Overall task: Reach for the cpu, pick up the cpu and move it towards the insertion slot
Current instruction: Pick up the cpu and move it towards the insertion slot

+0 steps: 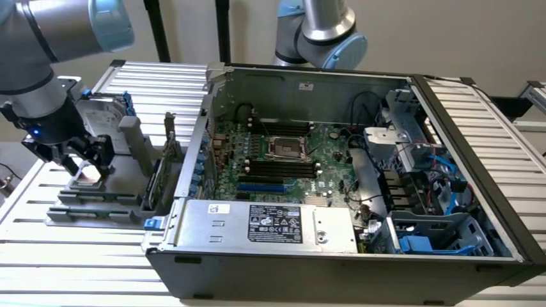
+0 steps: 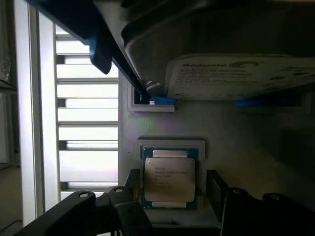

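Jaws apart, cpu between them (in holder)

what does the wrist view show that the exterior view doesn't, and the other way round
Wrist view: printing on top of the cpu, which sits in its holder, and the Seagate label on the hard drive. Exterior view: the insertion slot on the green motherboard inside the open computer case. Both: the gripper, open, straddling the cpu beside the hard drive.
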`<state>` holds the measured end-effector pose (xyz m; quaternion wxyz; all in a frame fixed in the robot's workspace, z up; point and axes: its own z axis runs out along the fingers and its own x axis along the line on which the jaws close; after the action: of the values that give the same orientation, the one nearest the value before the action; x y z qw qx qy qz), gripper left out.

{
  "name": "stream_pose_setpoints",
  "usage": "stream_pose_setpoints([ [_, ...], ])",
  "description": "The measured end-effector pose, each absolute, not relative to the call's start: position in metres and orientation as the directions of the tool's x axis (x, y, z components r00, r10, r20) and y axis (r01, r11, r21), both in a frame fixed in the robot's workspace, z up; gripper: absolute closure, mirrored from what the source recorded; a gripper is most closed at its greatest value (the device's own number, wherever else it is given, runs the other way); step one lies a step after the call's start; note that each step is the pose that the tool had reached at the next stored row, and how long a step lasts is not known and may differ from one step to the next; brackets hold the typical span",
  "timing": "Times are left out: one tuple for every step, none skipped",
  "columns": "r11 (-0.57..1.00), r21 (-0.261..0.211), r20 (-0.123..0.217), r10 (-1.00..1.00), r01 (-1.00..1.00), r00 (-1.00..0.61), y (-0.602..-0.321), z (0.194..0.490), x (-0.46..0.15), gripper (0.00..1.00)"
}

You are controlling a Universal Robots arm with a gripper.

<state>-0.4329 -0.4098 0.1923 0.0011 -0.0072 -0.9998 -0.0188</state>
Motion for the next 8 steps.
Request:
stream_pose_setpoints([
  [0.999,0.038,0.003,0.014,0.014,-1.0,-0.4098,0.1918,-0.4329,0.35],
  [0.999,0.038,0.003,0.014,0.014,-1.0,-0.4098,0.1915,-0.4329,0.35],
  [0.999,0.038,0.004,0.014,0.014,-1.0,-0.4098,0.1912,-0.4329,0.35],
  [0.999,0.038,0.005,0.014,0.014,-1.0,-0.4098,0.1908,-0.4329,0.35],
  [0.999,0.037,0.005,0.014,0.014,-1.0,-0.4098,0.1906,-0.4329,0.35],
  [0.999,0.037,0.006,0.014,0.014,-1.0,-0.4098,0.1903,-0.4329,0.35],
  [0.999,0.037,0.007,0.014,0.015,-1.0,-0.4098,0.19,-0.4329,0.35],
  [0.999,0.037,0.007,0.014,0.015,-1.0,-0.4098,0.1898,-0.4329,0.35],
])
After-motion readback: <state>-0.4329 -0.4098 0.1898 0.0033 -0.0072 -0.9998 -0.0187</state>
